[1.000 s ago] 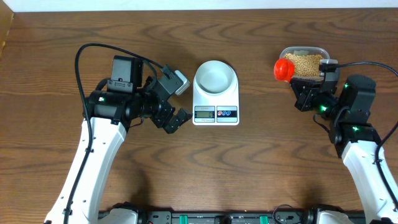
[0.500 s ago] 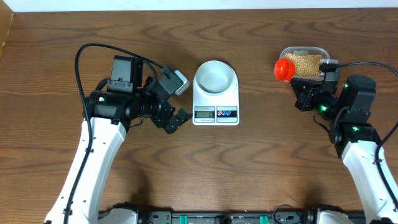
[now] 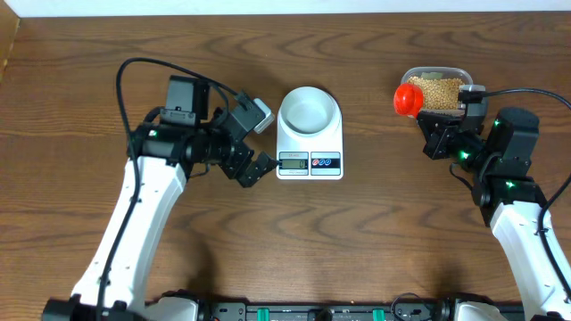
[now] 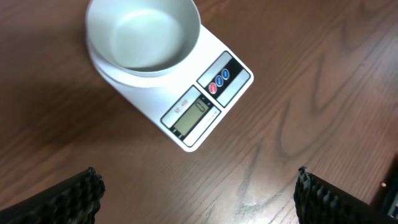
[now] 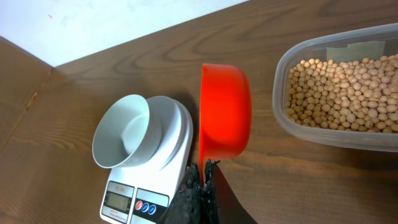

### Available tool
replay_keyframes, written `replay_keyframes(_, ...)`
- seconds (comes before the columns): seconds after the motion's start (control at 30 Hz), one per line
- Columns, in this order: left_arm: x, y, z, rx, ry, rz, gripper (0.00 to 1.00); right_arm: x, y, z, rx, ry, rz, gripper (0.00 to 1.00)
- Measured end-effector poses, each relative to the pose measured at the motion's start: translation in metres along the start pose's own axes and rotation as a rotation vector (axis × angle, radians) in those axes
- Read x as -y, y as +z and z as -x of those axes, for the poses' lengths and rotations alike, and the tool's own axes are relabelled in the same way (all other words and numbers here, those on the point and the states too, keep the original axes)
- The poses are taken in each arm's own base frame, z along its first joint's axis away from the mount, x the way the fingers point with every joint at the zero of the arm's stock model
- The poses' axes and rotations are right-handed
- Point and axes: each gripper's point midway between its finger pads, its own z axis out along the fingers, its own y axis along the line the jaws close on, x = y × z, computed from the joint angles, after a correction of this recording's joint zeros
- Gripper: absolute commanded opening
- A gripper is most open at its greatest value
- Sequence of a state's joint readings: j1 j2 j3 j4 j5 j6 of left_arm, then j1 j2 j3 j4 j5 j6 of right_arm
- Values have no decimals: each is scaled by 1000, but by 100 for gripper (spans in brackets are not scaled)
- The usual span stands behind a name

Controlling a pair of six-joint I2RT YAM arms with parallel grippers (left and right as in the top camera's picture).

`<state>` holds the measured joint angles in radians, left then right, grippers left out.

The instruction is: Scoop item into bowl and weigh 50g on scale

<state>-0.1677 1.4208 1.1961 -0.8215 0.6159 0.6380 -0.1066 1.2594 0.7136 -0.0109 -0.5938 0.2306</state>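
Note:
The white bowl (image 3: 309,110) stands empty on the white scale (image 3: 310,162); they also show in the left wrist view, bowl (image 4: 143,34) and scale (image 4: 205,106), whose display reads 0. Tan beans (image 3: 435,90) fill a clear container (image 3: 434,74) at the back right. My right gripper (image 5: 204,177) is shut on the handle of a red scoop (image 5: 224,112), held empty beside the container (image 5: 280,118), left of the beans (image 5: 339,93). In the overhead view the scoop (image 3: 408,98) is at the container's left edge. My left gripper (image 4: 196,205) is open and empty, just left of the scale's front (image 3: 256,168).
Bare wooden table lies all around the scale and in front of both arms. A black cable loops above the left arm (image 3: 134,67). The table's far edge meets a white wall behind the container (image 5: 124,25).
The left arm has shifted slightly to the right, toward the scale, its gripper still open. The right arm and the scoop have not moved.

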Motion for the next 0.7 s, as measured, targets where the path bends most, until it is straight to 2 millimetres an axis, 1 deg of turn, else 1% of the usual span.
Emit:
replay_keyframes(0.17,0,11,-4,-14,-4,-41,100,0,0,0,1,0,-3,2)
replay_keyframes(0.7,-7,11,7,26,26,-17,100,0,0,0,1,0,-3,1)
